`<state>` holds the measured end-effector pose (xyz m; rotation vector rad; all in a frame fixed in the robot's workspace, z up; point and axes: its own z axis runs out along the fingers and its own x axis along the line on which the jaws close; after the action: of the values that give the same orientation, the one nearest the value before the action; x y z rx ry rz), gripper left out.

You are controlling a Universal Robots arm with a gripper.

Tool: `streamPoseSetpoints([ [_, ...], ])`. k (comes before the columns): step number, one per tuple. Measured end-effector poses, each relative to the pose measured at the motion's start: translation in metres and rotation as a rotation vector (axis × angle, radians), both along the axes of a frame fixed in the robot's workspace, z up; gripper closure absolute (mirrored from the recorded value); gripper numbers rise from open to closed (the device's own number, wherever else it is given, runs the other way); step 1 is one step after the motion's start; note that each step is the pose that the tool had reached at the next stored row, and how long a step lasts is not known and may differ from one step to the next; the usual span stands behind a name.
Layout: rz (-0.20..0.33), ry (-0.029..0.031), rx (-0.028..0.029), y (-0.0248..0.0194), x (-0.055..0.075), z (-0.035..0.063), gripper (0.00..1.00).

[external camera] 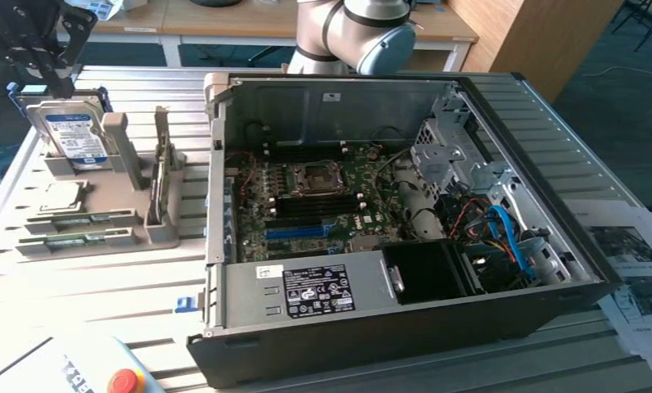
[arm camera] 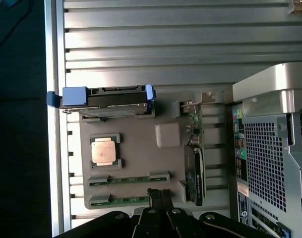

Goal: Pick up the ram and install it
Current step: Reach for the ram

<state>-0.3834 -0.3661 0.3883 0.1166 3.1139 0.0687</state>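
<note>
Two ram sticks (arm camera: 127, 200), below closed jaws, apart

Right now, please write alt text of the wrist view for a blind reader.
The shut gripper hangs above a grey tray holding two ram sticks, a processor and a hard drive. A computer case stands beside the tray.

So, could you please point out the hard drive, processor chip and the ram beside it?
hard drive (external camera: 73, 135): exterior view, blue-white label.
processor chip (arm camera: 105, 150): wrist view, silver lid centre.
ram (arm camera: 130, 180): wrist view, green board middle.
</note>
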Motion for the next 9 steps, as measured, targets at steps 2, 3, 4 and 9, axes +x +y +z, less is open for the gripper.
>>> streamPoseSetpoints([
  [2,0.0,0.0,0.0001,0.0003,-0.0018,0.0,0.9],
  [3,0.0,0.0,0.0,0.0004,-0.003,-0.0001,0.9],
  [4,0.0,0.0,0.0001,0.0005,-0.004,-0.0001,0.9],
  [9,0.0,-0.0001,0.0001,0.0008,-0.0076,-0.0003,0.9],
])
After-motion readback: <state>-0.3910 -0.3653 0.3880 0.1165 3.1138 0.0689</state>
